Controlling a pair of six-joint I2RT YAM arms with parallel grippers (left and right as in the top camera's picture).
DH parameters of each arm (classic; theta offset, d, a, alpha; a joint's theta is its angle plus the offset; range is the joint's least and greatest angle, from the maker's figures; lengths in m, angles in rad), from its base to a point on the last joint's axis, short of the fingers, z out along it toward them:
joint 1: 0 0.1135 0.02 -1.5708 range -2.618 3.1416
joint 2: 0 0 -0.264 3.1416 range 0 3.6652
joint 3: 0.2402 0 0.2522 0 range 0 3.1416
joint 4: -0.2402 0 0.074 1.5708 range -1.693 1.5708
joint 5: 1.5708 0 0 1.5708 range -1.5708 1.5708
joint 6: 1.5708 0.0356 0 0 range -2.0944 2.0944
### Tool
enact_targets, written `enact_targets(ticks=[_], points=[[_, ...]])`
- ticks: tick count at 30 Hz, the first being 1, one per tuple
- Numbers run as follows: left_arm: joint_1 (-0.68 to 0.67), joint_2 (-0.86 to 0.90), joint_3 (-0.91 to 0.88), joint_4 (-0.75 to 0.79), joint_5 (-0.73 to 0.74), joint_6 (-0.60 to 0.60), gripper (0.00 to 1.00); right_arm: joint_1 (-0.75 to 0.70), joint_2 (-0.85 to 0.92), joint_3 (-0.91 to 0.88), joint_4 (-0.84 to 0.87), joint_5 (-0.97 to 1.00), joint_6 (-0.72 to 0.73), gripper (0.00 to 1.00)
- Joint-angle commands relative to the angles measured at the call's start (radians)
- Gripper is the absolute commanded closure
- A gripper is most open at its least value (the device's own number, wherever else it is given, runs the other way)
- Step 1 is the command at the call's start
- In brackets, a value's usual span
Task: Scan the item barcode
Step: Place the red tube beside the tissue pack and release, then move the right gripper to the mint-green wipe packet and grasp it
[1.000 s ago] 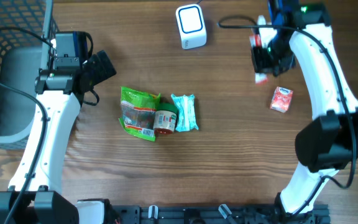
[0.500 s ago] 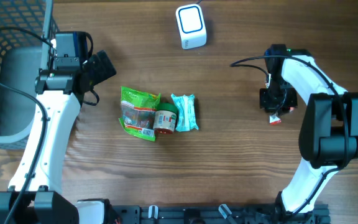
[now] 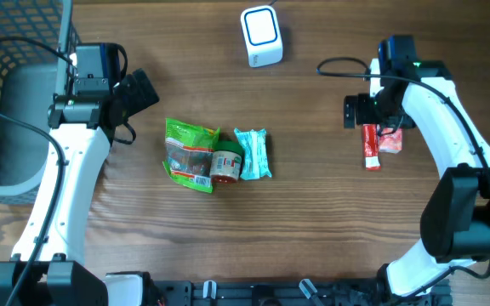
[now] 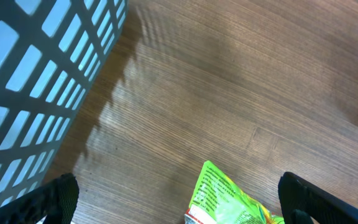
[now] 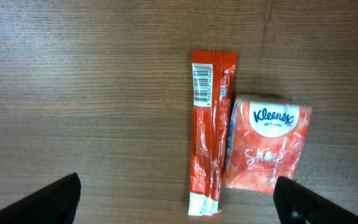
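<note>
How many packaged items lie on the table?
5: green pouch, round tub and teal packet bunched centrally; red stick pack beside Kleenex pack at right. More could hide underneath.

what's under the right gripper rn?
A red stick pack, barcode up, touching a Kleenex pack, both flat on the table. The right gripper is open, empty. Their undersides are hidden.

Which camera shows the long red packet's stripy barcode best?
The right wrist view: the long red packet lies flat, its barcode facing up and sharp. The overhead view shows it only as a small red strip, with the barcode too small to read. The left wrist view misses it.
</note>
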Motion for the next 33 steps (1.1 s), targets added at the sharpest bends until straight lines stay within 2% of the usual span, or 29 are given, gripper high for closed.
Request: enact_targets(ticks=[1, 4, 7, 33], points=[[0.001, 0.001, 0.005, 0.002, -0.009, -0.013, 0.0, 0.0, -0.006, 0.015, 0.174, -0.017, -0.013, 0.0], [0.001, 0.001, 0.005, 0.002, -0.009, -0.013, 0.0, 0.0, -0.006, 0.015, 0.323, -0.017, -0.013, 0.0], [0.001, 0.001, 0.005, 0.002, -0.009, -0.013, 0.0, 0.0, -0.006, 0.015, 0.386, -0.017, -0.013, 0.0], [0.001, 0.001, 0.005, 0.002, -0.009, -0.013, 0.0, 0.0, -0.006, 0.015, 0.388, -0.017, -0.013, 0.0]])
